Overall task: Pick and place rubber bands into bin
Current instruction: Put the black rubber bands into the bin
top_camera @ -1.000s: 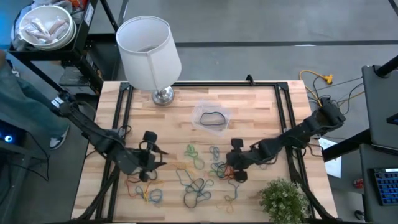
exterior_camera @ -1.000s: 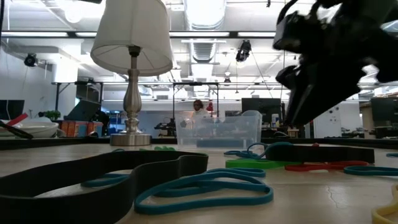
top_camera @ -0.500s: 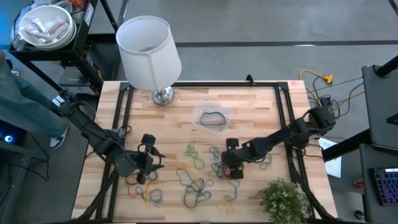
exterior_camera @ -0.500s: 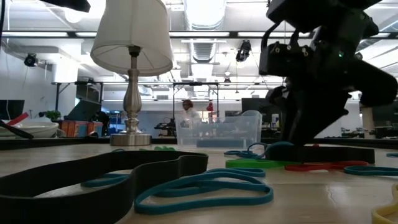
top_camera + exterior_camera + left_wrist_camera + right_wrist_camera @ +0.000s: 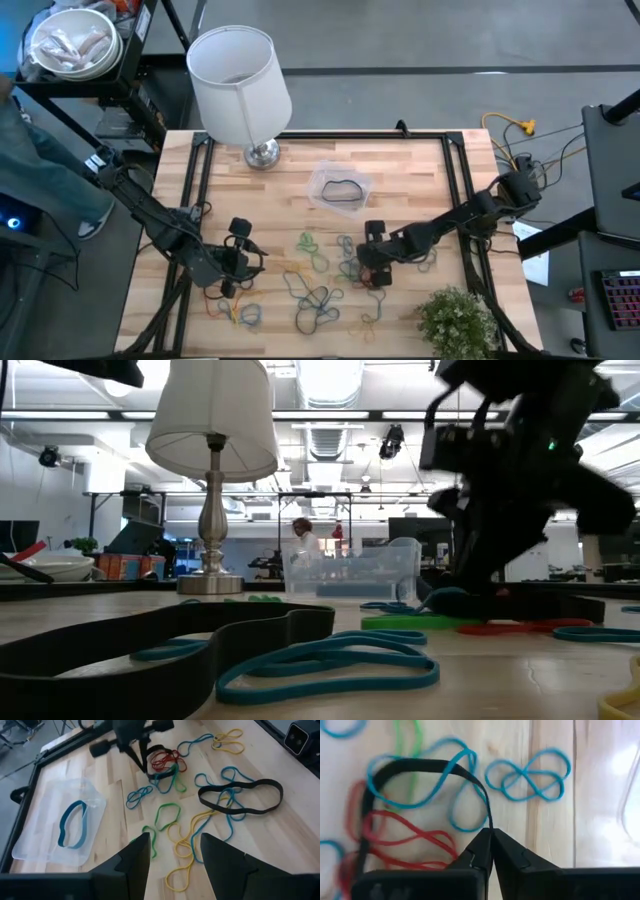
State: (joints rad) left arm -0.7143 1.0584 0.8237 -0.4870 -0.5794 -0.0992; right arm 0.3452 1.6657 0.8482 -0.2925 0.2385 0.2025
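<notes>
Right hand (image 5: 362,268) down on desk (image 5: 420,170) amid rubber bands (image 5: 318,296), right of centre; fingers (image 5: 507,855) pressed together, pinching a black band (image 5: 410,767) where it crosses blue loops. Red bands (image 5: 395,835) just beside the pinch. Left hand (image 5: 250,262) raised well above left part of desk, fingers (image 5: 132,862) spread, holding nothing. Bin (image 5: 340,188) near desk centre toward far edge, one blue-black band inside; bare wood between bin and the scattered bands. Lamp (image 5: 240,85) at far-left corner, plant (image 5: 455,320) at near-right corner. Bands bunched along near half; far-right area open.
</notes>
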